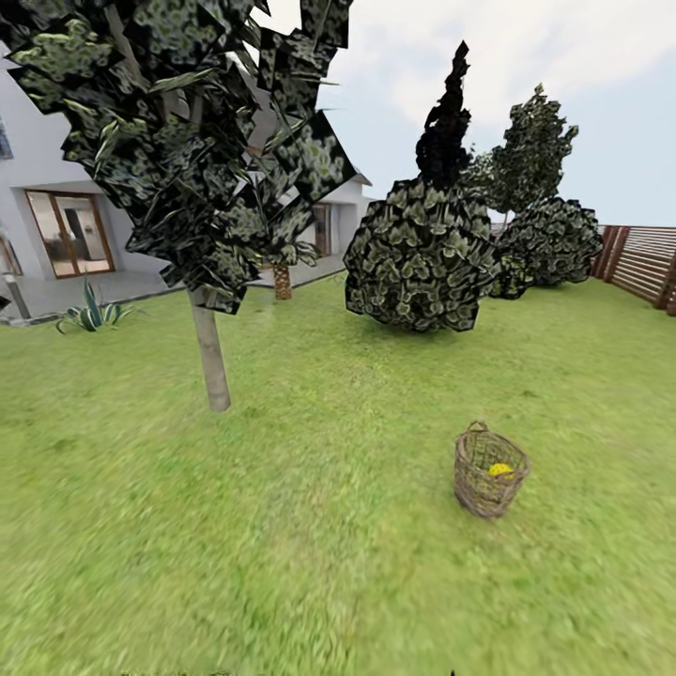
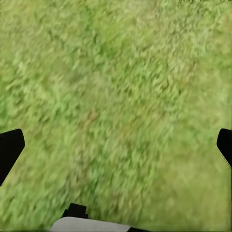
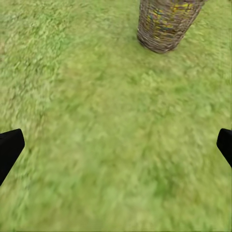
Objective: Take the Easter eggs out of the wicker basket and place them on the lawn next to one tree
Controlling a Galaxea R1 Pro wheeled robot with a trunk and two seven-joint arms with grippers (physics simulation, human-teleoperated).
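Approach stage by the look of it: the wide green lawn (image 1: 310, 526) of short patchy grass stretches between robot and target, with the tree (image 1: 209, 352) of straight pale grey-brown trunk and dark jagged crown standing well left of the round, open-woven brown wicker basket (image 1: 489, 472), in which yellow of a bright yellow Easter egg (image 1: 500, 468) shows through the rim. Next move likely calls for closing on the basket and lowering an arm over its mouth. The right gripper (image 3: 116, 150) and left gripper (image 2: 116, 150) both hang spread and empty over grass, the basket (image 3: 166, 24) well ahead of the right fingertips (image 3: 9, 147).
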